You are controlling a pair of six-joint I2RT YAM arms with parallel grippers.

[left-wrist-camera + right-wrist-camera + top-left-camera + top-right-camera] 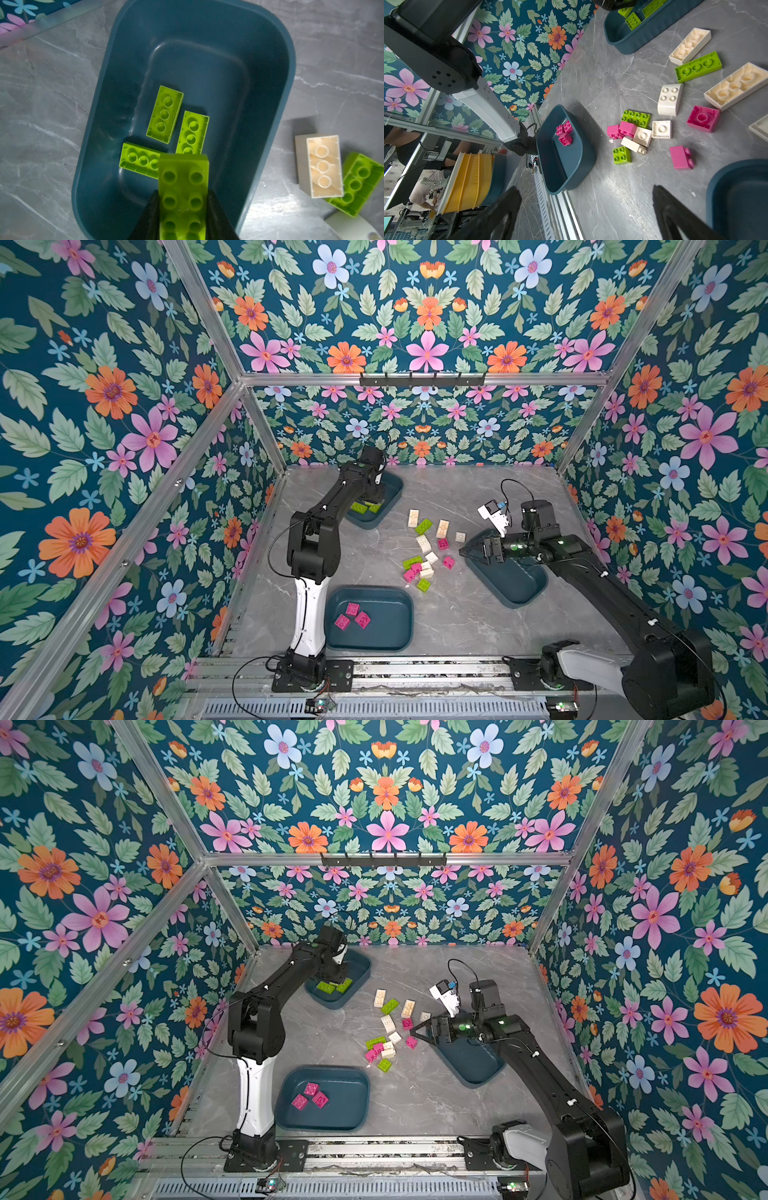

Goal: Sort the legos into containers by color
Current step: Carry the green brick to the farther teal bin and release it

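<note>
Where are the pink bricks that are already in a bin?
In both top views, three pink bricks lie in the near bin, left of centre, beside the left arm's white link.

1. Left arm: matte black links, glossy white lower segment, thin black cable.
2. Right arm: black, white base shell, green light.
3. Right gripper: black pointed jaws.

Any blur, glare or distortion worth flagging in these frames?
Left wrist view: the held green brick is soft, close to the lens; the bin is dim inside; glare on the table beside it. Right wrist view: the jaws are blurred in the foreground, the loose bricks sharp. Both top views: evenly lit, slightly soft.
</note>
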